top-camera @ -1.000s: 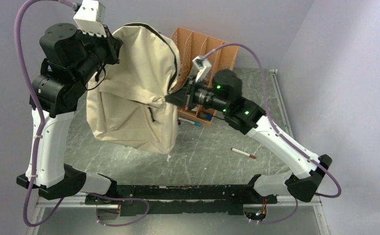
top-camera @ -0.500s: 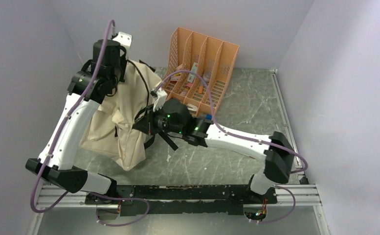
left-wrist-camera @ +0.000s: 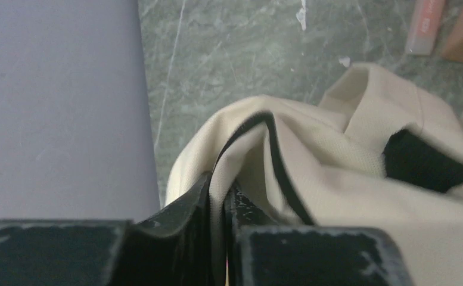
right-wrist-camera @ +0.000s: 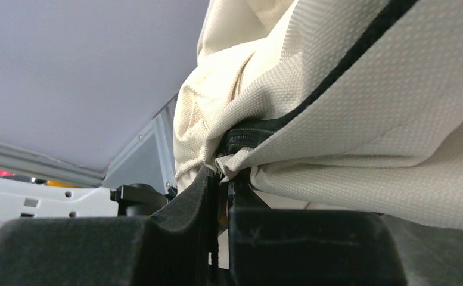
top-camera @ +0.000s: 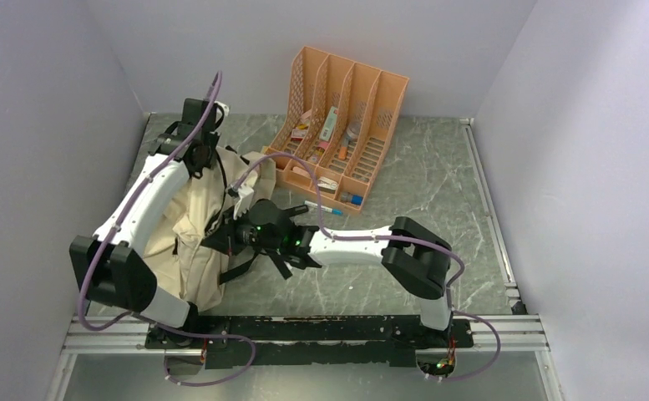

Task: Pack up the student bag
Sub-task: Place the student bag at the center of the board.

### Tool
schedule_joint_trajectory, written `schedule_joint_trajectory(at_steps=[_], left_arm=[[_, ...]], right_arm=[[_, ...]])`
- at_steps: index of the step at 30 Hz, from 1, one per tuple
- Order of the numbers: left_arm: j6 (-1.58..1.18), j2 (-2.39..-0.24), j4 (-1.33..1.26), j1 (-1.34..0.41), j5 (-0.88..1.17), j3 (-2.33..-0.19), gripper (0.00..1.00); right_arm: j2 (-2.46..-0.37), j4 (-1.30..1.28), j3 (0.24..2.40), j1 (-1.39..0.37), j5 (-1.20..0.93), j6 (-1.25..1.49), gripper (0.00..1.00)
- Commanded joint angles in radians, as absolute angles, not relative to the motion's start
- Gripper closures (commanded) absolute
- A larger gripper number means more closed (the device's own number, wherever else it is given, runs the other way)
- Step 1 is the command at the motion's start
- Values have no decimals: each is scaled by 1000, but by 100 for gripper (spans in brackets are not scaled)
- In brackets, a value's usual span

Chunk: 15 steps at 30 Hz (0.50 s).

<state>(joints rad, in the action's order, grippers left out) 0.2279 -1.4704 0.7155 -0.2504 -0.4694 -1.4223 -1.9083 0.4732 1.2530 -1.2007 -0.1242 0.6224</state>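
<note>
The student bag [top-camera: 189, 225] is a cream fabric backpack with dark zippers, lying slumped on the table at the left. My left gripper [top-camera: 197, 153] is at its far top edge and is shut on a fold of the bag's cream fabric [left-wrist-camera: 288, 155] beside a dark zipper line. My right gripper [top-camera: 229, 236] is at the bag's right side and is shut on the bag's fabric edge next to the zipper [right-wrist-camera: 246, 134]. Black straps [top-camera: 258, 257] trail from the bag under the right wrist.
An orange plastic file organizer [top-camera: 339, 125] with small items stands at the back centre. A pen [top-camera: 322, 208] lies just in front of it. The left wall is close behind the bag. The arm-base rail [top-camera: 304, 330] runs along the near edge.
Both arms have lowered the bag from held up in the air to lying low at the table's left. The right arm has swung left with it. Both grips held throughout.
</note>
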Motion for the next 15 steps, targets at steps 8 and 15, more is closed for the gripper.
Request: schedule_joint_trajectory(at_steps=[8,15], left_arm=[[25,-1486,528,-214,-301,-1513,9],[-245,-1220,575,-186,-331,-1335,6]], right_arm=[[-1997,417,1203,-1310,-332,572,100],[-1883,325,1134,-1283,-246,547,75]])
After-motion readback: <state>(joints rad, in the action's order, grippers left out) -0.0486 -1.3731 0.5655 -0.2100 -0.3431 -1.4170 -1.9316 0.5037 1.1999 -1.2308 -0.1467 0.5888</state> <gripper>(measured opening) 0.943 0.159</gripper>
